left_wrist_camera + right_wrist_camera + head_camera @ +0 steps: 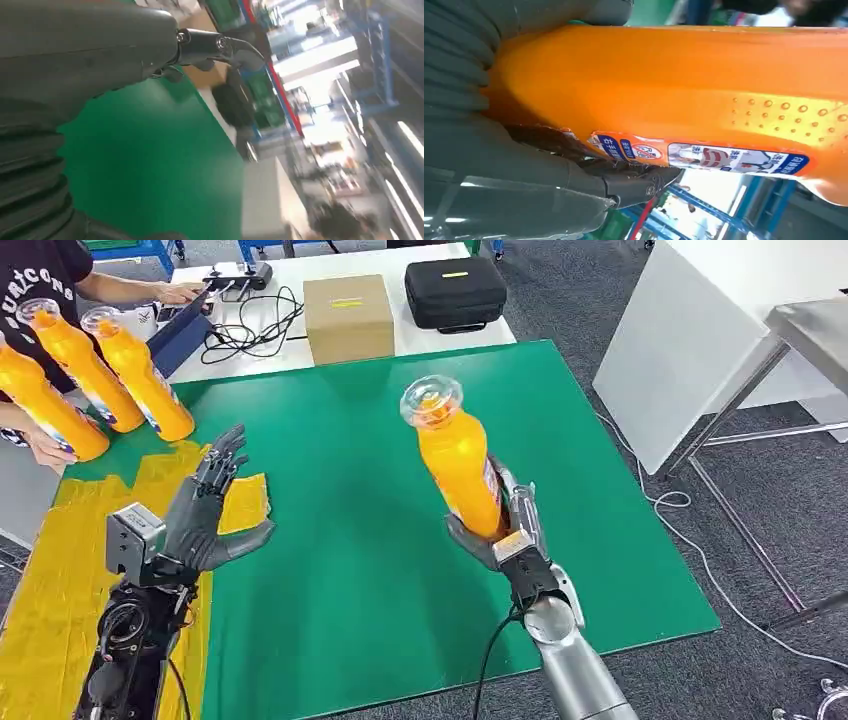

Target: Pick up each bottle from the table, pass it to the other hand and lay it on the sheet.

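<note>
Bottle stands nearly upright in my right hand, lifted clear of the green worktop; my fingers wrap its lower body just under the label. Filled with orange liquid, it looks weighty for its size, the plastic wall smooth and probably slick, stiff enough not to buckle. I judge the waist above my fingers, where the dimples begin, the best place for the other hand to take it. My left hand is spread wide and holds nothing, well apart from the bottle, hovering at the edge of the yellow sheet. Between the 2 hands lies bare green. Beyond my left fingers, 3 more bottles lean by a person's hand.
</note>
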`<state>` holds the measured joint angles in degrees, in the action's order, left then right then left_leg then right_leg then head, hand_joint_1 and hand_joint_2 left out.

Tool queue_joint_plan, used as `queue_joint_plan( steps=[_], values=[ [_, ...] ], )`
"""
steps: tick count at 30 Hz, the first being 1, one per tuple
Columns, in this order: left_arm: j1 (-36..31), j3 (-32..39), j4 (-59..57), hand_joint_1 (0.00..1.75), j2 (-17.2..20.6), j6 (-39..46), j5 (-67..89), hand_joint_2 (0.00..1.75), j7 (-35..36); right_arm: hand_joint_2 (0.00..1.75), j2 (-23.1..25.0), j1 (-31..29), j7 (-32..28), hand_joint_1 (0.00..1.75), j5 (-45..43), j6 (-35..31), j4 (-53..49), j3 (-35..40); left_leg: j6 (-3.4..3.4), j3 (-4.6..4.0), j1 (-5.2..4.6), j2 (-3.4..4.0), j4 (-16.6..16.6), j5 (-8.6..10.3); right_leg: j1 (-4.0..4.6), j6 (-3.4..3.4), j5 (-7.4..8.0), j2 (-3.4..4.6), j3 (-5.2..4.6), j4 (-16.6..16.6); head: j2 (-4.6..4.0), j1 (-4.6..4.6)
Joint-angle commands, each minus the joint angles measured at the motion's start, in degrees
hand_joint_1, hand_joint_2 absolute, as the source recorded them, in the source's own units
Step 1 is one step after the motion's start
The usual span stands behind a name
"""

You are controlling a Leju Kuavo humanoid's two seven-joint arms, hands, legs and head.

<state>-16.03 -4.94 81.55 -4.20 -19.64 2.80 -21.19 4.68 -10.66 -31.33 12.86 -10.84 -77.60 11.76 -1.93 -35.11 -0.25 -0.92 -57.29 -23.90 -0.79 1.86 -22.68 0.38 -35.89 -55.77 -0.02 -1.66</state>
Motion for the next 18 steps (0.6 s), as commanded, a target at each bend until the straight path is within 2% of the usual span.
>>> queue_joint_plan(
  steps=[1, 8, 18],
  values=[
    [-4.24, -8.21, -2.14, 0.00, -0.55, -0.56, -9.02, 1.75, 4.04, 1.75, 1.76, -7.02, -2.42, 1.75, -1.48, 2.03, 9.36, -1.06, 0.09, 0.20, 0.07, 0.07, -0.06, -0.11, 0.08, -0.05, -0.08, -0.03, 0.24, 0.01, 0.00, -0.02],
    [-3.12, -14.82, 0.22, 0.00, -0.20, 3.17, -7.68, 1.75, 5.11, 1.75, 3.90, -10.96, -3.90, 1.75, -0.94, 2.02, 14.96, 2.05, 0.07, 0.19, 0.05, 0.15, -0.03, -0.11, 0.06, -0.05, -0.07, 0.07, 0.21, 0.02, 0.00, 0.00],
    [-4.84, -17.33, -0.24, 0.00, -0.62, 4.98, -8.56, 1.75, 5.53, 1.75, 5.81, -14.12, -3.66, 1.75, 1.03, 0.49, 17.59, 6.35, 0.10, 0.20, 0.08, 0.15, -0.08, -0.14, 0.10, -0.07, -0.11, 0.04, 0.24, -0.03, 0.00, 0.00]
  ],
)
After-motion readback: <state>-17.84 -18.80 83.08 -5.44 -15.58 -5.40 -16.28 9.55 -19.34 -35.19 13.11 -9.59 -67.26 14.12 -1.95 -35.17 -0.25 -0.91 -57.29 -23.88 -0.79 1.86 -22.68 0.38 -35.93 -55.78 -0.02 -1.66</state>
